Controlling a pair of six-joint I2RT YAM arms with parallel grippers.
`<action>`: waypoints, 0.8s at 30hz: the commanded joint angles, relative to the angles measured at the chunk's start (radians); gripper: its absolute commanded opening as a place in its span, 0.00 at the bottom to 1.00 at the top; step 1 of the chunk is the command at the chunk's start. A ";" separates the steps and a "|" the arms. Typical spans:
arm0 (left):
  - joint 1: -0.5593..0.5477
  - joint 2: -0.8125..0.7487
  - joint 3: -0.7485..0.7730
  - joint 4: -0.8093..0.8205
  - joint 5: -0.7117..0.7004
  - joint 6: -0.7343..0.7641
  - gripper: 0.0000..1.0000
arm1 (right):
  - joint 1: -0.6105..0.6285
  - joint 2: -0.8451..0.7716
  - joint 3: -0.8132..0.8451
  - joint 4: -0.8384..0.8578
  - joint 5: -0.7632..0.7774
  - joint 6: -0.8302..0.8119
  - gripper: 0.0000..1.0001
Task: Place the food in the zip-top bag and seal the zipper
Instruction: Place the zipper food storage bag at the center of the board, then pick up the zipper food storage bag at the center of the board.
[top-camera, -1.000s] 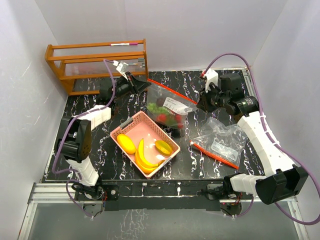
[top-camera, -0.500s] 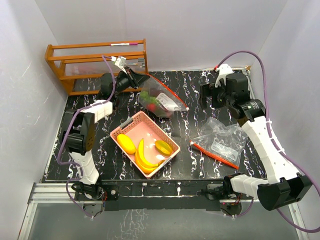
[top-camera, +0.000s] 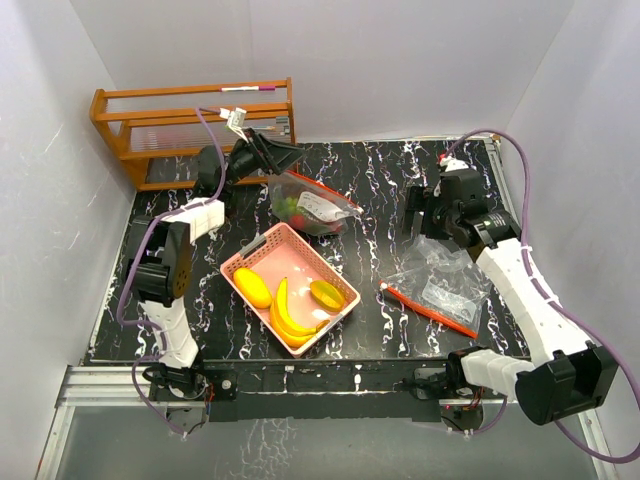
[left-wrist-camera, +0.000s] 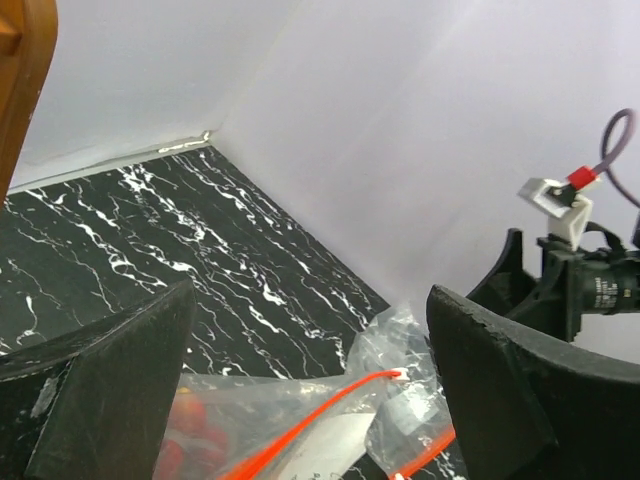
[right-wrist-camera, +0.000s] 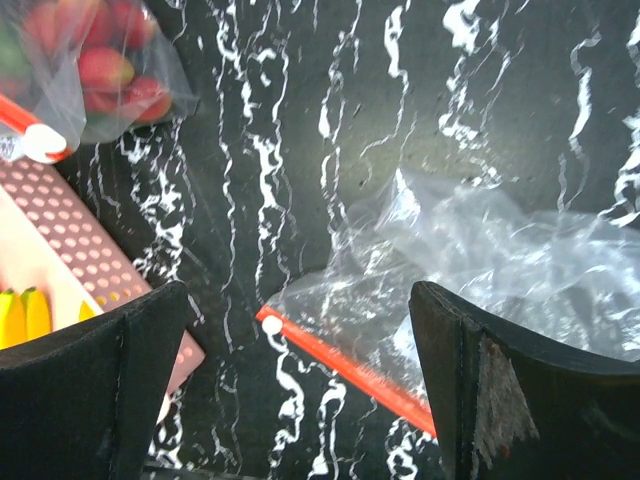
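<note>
The zip-top bag (top-camera: 312, 205) with the red zipper lies at the back of the table and holds red and green food pieces (top-camera: 290, 207). My left gripper (top-camera: 279, 160) hangs open just behind its left end; in the left wrist view the bag's zipper (left-wrist-camera: 300, 430) runs below the spread gripper (left-wrist-camera: 310, 300), with red pieces (left-wrist-camera: 185, 440) showing through. My right gripper (top-camera: 423, 220) is open to the right, apart from that bag. A banana bunch (top-camera: 285, 315), a yellow mango-like fruit (top-camera: 252, 287) and a yellow-green fruit (top-camera: 327, 294) lie in the pink basket (top-camera: 263, 249).
A second, empty clear bag (top-camera: 445, 280) with a red zipper (right-wrist-camera: 340, 365) lies under my right gripper (right-wrist-camera: 298, 300). A wooden rack (top-camera: 190, 125) stands at the back left. White walls close in the table on three sides.
Both grippers have opened and let go of the bag with the food. The bag has shifted left and settled on the table. My right gripper has pulled back toward the empty bag.
</note>
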 joint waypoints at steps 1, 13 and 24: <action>0.032 -0.082 -0.056 0.164 0.065 -0.106 0.97 | -0.004 -0.055 -0.039 0.017 -0.099 0.055 0.92; 0.061 -0.326 -0.022 -0.216 0.254 0.076 0.97 | 0.096 -0.174 -0.212 -0.065 -0.147 0.146 0.81; 0.072 -0.397 -0.087 -0.184 0.272 0.052 0.97 | 0.196 -0.143 -0.368 0.023 -0.030 0.255 0.80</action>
